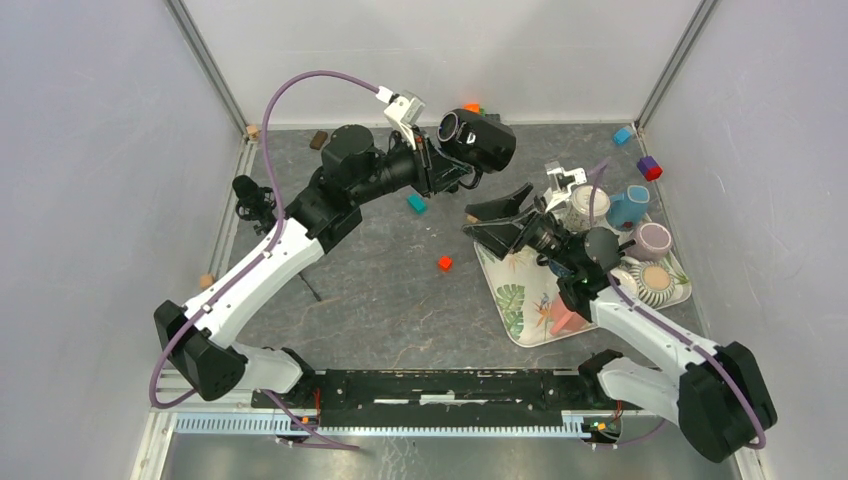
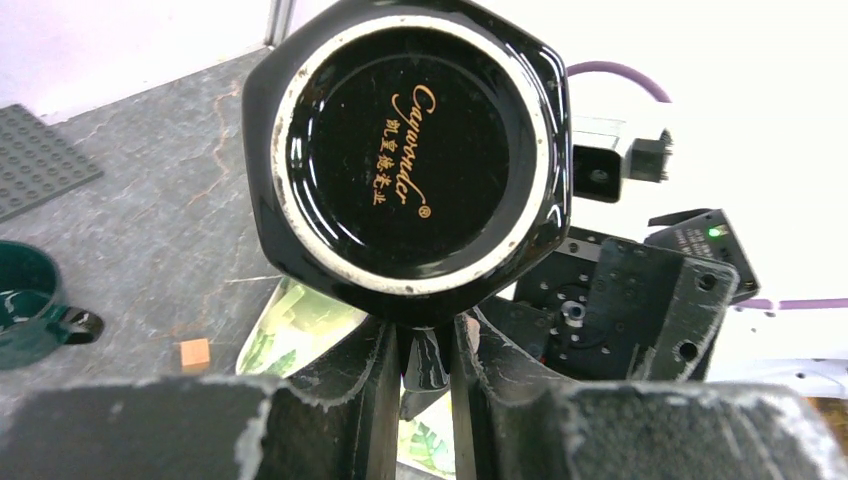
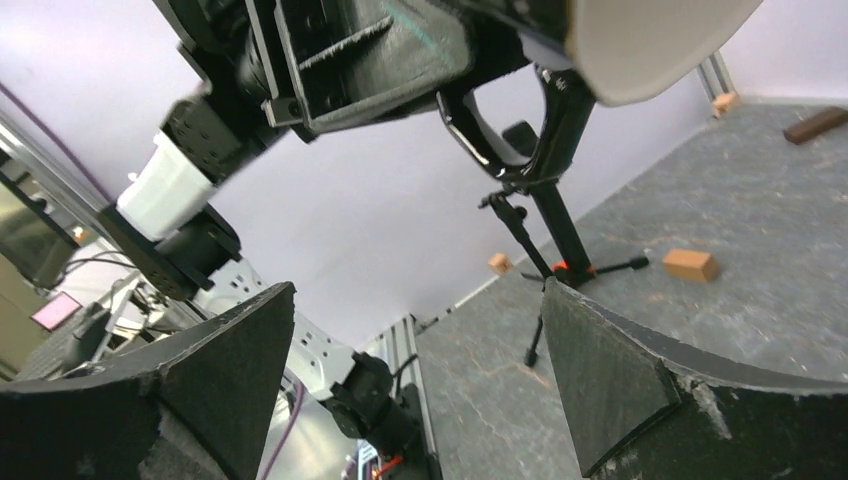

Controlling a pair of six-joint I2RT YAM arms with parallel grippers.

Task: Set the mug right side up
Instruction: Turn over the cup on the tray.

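Table (image 1: 380, 300): grey stone-look top. Clock positions below are read off the overhead cam.
Left arm (image 1: 270, 260): stretched up toward 12 o'clock, wrist well off the surface.
Right arm (image 1: 650, 335): bent in from 4 o'clock, pointing toward the middle.
Tray (image 1: 520, 310): leaf print, sits at 3 o'clock with a few other cups on it. Not our problem.
Mug (image 1: 485, 140): glossy black, up in the air near 12 o'clock, not touching the table.
Mug axis: the base ring stares straight into the left wrist cam, so I'd say the long axis runs along the fingers, roughly 9-to-3, mouth toward 3. It looks to be on its side, so not upright yet.
Left gripper (image 2: 425, 350): clenched on the mug's handle (image 3: 490, 130).
Right gripper (image 1: 490, 220): jaws spread wide, nothing in them. The mug is near, at about its 11 o'clock, but apart.
Nearer arm: the left, obviously. It's got the thing.
View notes: only the left wrist cam shows the gold logo. Only the right wrist cam sees the handle loop from below.
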